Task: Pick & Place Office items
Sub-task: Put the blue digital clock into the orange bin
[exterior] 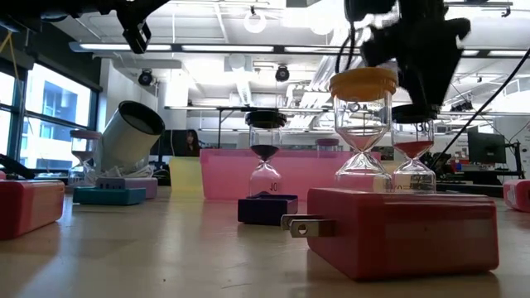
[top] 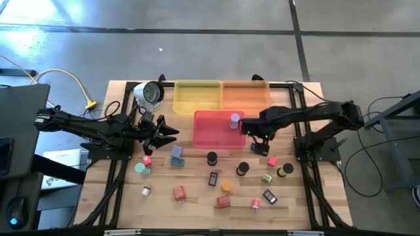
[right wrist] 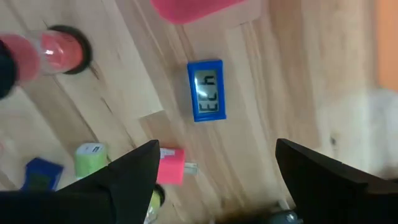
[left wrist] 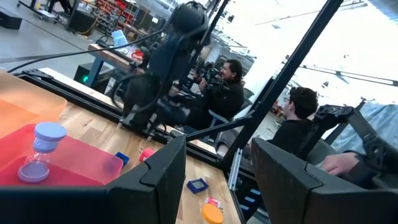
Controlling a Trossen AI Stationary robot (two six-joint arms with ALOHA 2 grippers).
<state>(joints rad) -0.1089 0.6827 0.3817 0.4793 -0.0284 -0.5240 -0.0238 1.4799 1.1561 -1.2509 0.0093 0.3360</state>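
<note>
Worktop (top: 197,196), wooden: office items scattered across the lower half, around six o'clock. One lilac-topped sand timer (top: 235,120) stands inside the pink tray (top: 210,131). Right claw (top: 257,145), fingers apart, hovers above a blue clock (right wrist: 206,89). Left claw (top: 172,132), fingers apart, at nine o'clock.

Blue display piece (right wrist: 206,91): I read digits like "43", seen rotated.
Black-sand hourglass (exterior: 265,161): I read "10" on its base.

Bright overhead lights, window glare, blurred arms
</note>
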